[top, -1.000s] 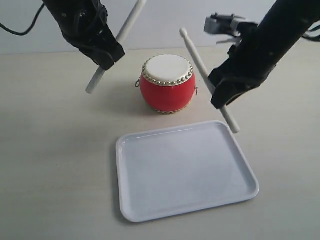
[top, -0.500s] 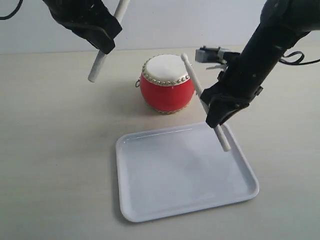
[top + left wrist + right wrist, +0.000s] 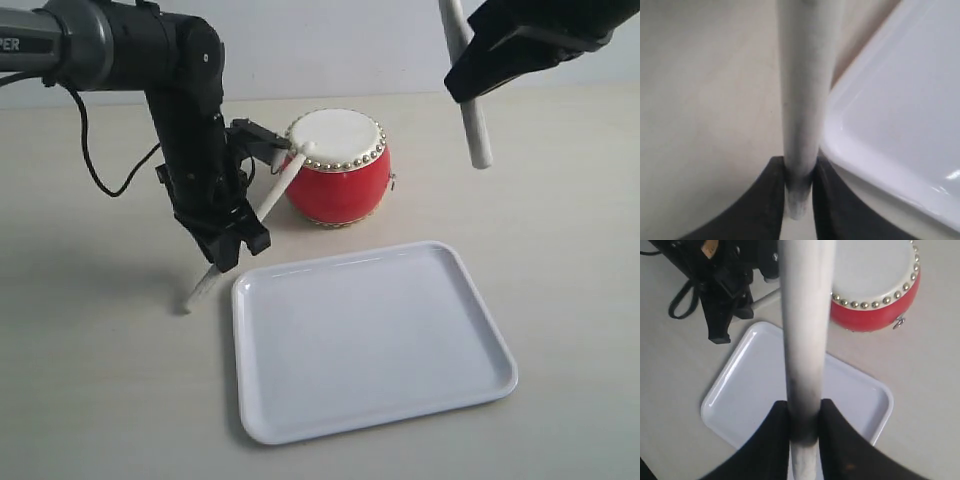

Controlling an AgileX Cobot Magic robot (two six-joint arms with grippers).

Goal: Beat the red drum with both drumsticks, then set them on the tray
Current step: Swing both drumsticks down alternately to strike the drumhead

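My left gripper (image 3: 236, 240) has swung down from high at the far left. The left drumstick (image 3: 272, 190), which pointed up into the air a second ago, now slants low, with its tip at the left rim of the red drum (image 3: 335, 180) and its butt end down by the table (image 3: 100, 350) beside the left corner of the tray (image 3: 237, 330). My right gripper (image 3: 462, 80) went the other way: half a second ago it hung low over the tray's far right corner with the right drumstick (image 3: 478, 135) tipped against the drum's rim, and now it is lifted to the top right, that stick hanging clear of the drum.
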